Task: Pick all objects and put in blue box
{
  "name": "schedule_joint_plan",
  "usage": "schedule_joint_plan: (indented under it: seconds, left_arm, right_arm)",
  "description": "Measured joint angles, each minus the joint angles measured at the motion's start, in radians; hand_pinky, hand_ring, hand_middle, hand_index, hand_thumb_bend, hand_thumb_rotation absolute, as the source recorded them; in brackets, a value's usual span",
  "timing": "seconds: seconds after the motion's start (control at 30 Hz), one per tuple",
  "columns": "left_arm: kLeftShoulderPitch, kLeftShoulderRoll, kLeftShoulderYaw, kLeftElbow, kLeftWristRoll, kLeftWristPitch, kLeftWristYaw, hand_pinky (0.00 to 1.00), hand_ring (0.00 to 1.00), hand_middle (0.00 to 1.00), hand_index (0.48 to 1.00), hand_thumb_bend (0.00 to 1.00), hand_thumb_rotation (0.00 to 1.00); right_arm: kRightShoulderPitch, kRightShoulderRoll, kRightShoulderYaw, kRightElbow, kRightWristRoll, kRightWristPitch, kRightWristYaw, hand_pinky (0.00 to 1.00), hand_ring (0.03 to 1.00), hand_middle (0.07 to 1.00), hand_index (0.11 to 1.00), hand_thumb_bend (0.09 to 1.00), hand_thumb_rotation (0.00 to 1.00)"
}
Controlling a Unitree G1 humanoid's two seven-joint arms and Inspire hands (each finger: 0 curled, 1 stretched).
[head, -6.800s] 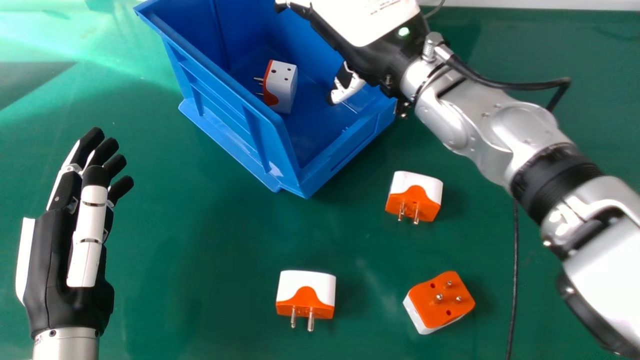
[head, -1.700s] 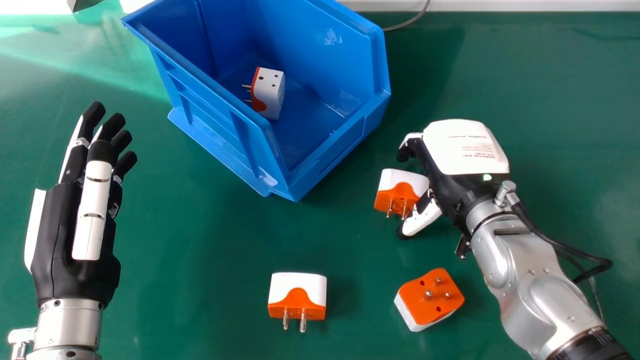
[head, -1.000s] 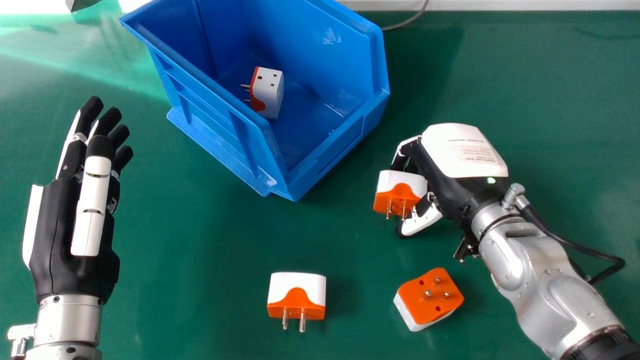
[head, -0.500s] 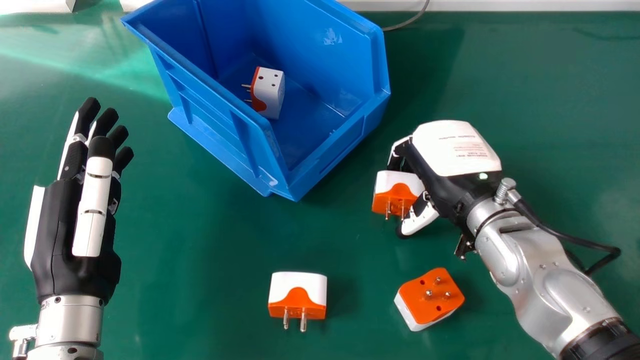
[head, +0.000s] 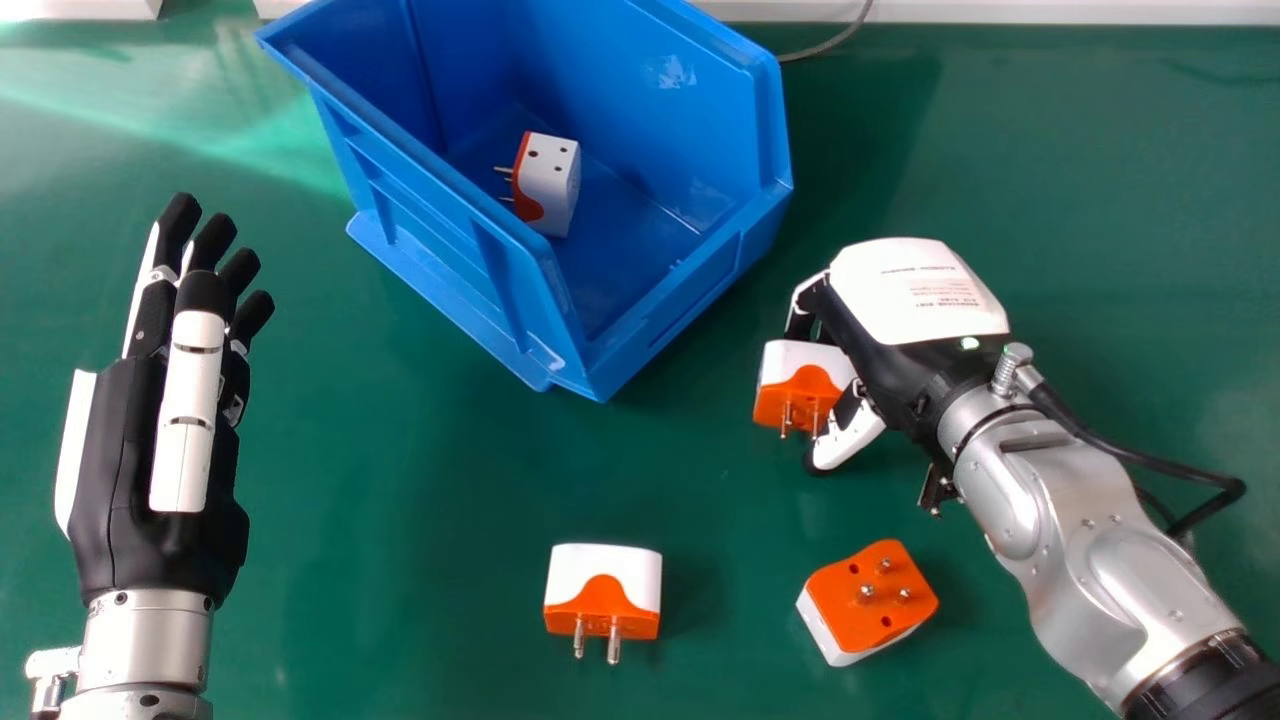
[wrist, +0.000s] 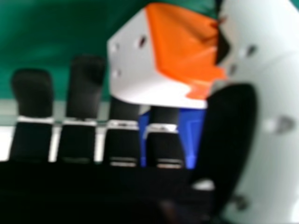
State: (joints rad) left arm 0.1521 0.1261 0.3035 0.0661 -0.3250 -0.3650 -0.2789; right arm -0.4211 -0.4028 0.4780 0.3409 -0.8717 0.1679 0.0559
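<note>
Plug adapters (head: 556, 190): I see one in the blue box (head: 690, 110), three left. Two plugs (head: 603, 585) (head: 866, 604) lie on the bench (head: 400, 510); the right robot hand (head: 920, 295) is curled round another plug (head: 795, 362).

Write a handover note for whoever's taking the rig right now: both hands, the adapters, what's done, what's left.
Right hand: curled round the white-and-orange adapter to the right of the blue box. Can't tell whether it is clear of the table or how firm the hold is.
Left hand: open, over the left of the table, holding nothing.
Done: one adapter is inside the box.
Left to do: box the adapter at the right hand, then the prongs-up adapter and the adapter with prongs toward the robot.
</note>
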Motion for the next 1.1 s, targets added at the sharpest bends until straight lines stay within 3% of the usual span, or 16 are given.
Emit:
schedule_joint_plan:
  seconds: [0.13, 0.37, 0.77, 1.1]
  left_arm:
    - [0.0, 0.001, -0.001, 0.0, -0.008, 0.007, -0.006, 0.94, 0.96, 0.97, 0.963, 0.46, 0.76]
    - [0.004, 0.005, -0.003, -0.013, 0.008, 0.013, 0.003, 0.94, 0.95, 0.96, 0.959, 0.49, 0.76]
    - [0.014, 0.005, -0.004, -0.019, 0.011, 0.019, 0.015, 0.94, 0.95, 0.96, 0.96, 0.48, 0.78]
    - [0.026, 0.006, -0.005, -0.037, 0.013, 0.026, 0.018, 0.93, 0.95, 0.96, 0.959, 0.49, 0.79]
  right_arm:
    - [0.0, 0.0, -0.002, -0.001, 0.001, 0.0, 0.002, 0.21, 0.31, 0.415, 0.499, 0.493, 0.08]
    - [0.004, 0.0, -0.012, -0.005, 0.014, -0.004, 0.007, 0.15, 0.229, 0.32, 0.485, 0.491, 0.1]
    - [0.028, -0.019, -0.031, -0.044, 0.045, -0.022, 0.055, 0.08, 0.142, 0.21, 0.474, 0.493, 0.11]
    - [0.072, -0.04, -0.059, -0.148, 0.057, 0.013, 0.142, 0.07, 0.129, 0.193, 0.47, 0.491, 0.12]
